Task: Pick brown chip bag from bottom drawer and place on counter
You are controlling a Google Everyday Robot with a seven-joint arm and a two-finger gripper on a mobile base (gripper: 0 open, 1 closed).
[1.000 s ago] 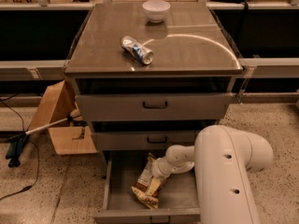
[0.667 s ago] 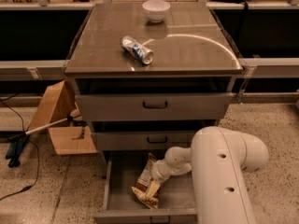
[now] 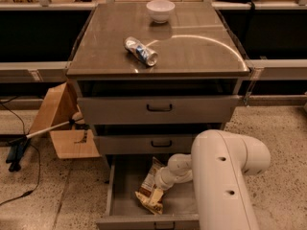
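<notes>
The bottom drawer (image 3: pixel 125 178) is pulled open below two shallower grey drawers. The brown chip bag (image 3: pixel 147 180) lies slantwise inside it, near the middle. My gripper (image 3: pixel 156 196) reaches down into the drawer from the right and sits against the bag's lower part. My white arm (image 3: pixel 225 176) hides the drawer's right side. The counter (image 3: pixel 201 51) is the glossy grey-brown top of the cabinet.
A crushed silver-blue can (image 3: pixel 141 51) lies on the counter's middle left and a white bowl (image 3: pixel 160 10) stands at its back. An open cardboard box (image 3: pixel 60 123) and a white-handled tool (image 3: pixel 48 130) lie on the floor to the left.
My arm has shifted slightly to the left. The chip bag and my gripper stay at about the same place in the drawer.
</notes>
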